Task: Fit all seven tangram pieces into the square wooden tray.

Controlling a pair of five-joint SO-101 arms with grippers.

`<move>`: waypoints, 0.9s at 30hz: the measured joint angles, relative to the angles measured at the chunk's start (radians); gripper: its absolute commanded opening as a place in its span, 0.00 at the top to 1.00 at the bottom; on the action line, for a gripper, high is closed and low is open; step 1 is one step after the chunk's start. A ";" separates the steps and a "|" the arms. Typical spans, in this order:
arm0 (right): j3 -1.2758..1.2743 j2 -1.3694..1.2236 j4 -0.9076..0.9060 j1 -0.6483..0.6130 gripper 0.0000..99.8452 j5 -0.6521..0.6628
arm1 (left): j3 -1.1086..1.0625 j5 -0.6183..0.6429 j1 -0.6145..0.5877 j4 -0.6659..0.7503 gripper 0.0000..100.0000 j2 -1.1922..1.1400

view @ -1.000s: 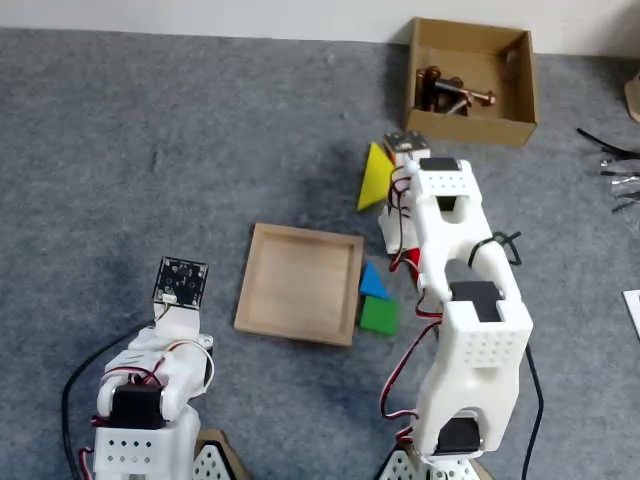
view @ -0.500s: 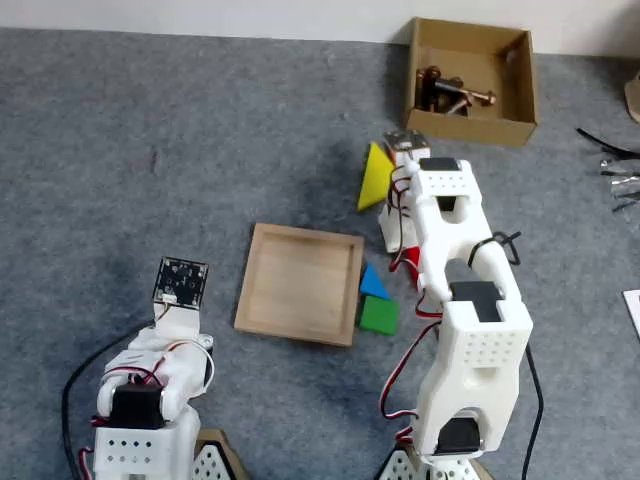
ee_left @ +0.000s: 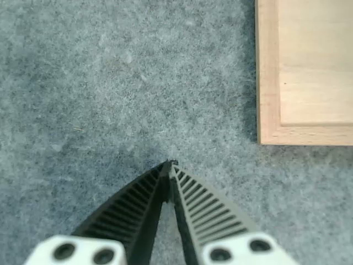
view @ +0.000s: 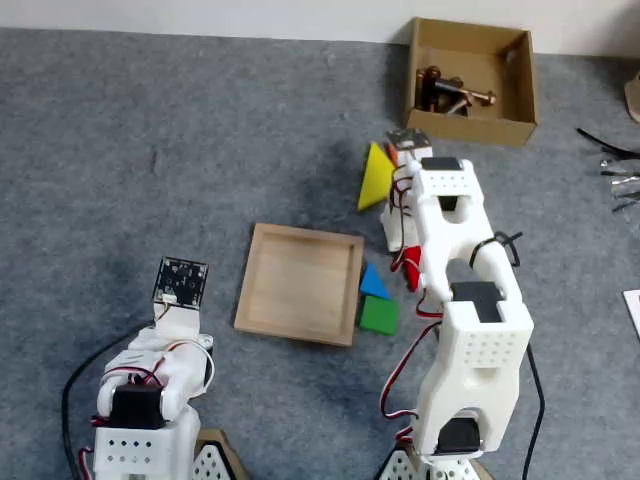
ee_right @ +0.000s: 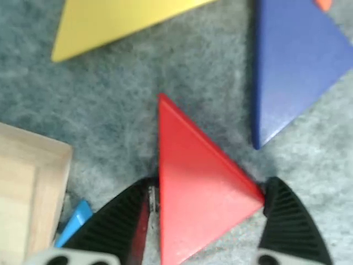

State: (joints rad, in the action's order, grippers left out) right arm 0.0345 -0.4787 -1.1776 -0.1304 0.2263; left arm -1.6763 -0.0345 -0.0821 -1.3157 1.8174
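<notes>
High view: the empty tray (view: 300, 283) sits mid-surface.
Left wrist view: the left tool (ee_left: 170, 165) is pinched shut, empty, beside the tray.
Right wrist view: the right tool (ee_right: 209, 187) is spread astride the red triangle (ee_right: 198, 187), which is probably stiff, light and slick. Pinch its straight edges.

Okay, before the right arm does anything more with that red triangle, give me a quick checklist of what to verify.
1. Red triangle sits between the right gripper fingers: ok.
2. Fingers shut on it: not ok, they are open, with a slight gap on one side.
3. Wooden tray ready to take a piece: ok, its floor is bare wood.
4. Left gripper out of the way: ok, shut over the carpet beside the tray's corner.
5. Neighbours apart from the grasp: ok, the yellow triangle and dark blue triangle do not touch the red one.
</notes>
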 measured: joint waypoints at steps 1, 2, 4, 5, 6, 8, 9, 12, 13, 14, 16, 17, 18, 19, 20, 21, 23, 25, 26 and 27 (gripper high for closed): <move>0.000 0.002 0.000 0.000 0.80 0.000 | 0.000 0.000 0.000 0.000 0.99 0.000; 0.000 0.002 0.002 0.002 0.80 0.000 | 0.000 0.000 0.000 0.000 0.99 0.000; 0.002 0.002 0.002 0.002 0.80 0.000 | 0.000 0.000 0.000 0.000 0.99 0.000; 0.002 0.002 0.003 0.002 0.80 0.000 | 0.000 0.000 0.000 0.000 0.99 0.000; 0.002 0.002 0.005 0.002 0.80 0.000 | 0.000 0.000 0.000 0.000 0.99 0.000; 0.002 0.002 0.005 0.002 0.82 0.000 | 0.000 0.000 0.000 0.000 0.99 0.000; 0.002 0.002 0.005 0.002 0.83 0.000 | 0.000 0.000 0.000 0.000 0.99 0.000; 0.002 0.002 0.005 0.002 0.85 0.000 | 0.000 0.000 0.000 0.000 0.99 0.000; 0.002 0.002 0.006 0.002 0.85 0.000 | 0.000 0.000 0.000 0.000 0.99 0.000; 0.003 0.003 0.006 0.002 0.85 0.000 | 0.000 0.000 0.000 0.000 0.99 0.000; 0.003 0.003 0.006 0.002 0.85 0.000 | 0.000 0.000 0.000 0.000 0.99 0.000; 0.003 0.003 0.008 0.002 0.85 0.000 | 0.000 0.000 0.000 0.000 0.99 0.000; 0.003 0.003 0.011 0.002 0.85 0.000 | 0.000 0.000 0.000 0.000 0.99 0.000; 0.003 0.003 0.011 0.002 0.85 0.000 | 0.000 0.000 0.000 0.000 0.99 0.000; 0.003 0.003 0.011 0.002 0.85 0.000 | 0.000 0.000 0.000 0.000 0.99 0.000; 0.003 0.003 0.011 0.002 0.85 0.000 | 0.000 0.000 0.000 0.000 0.99 0.000; 0.003 0.003 0.011 0.002 0.85 0.000 | 0.000 0.000 0.000 0.000 0.99 0.000; 0.003 0.003 0.011 0.002 0.85 0.000 | 0.000 0.000 0.000 0.000 0.99 0.000; 0.003 0.003 0.011 0.002 0.84 0.000 | 0.000 0.000 0.000 0.000 0.99 0.000; 0.003 0.003 0.011 0.002 0.82 0.000 | 0.000 0.000 0.000 0.000 0.99 0.000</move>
State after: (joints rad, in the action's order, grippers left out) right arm 0.0376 -0.4757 -1.1669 -0.1289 0.2263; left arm -1.6763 -0.0345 -0.0821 -1.3157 1.8174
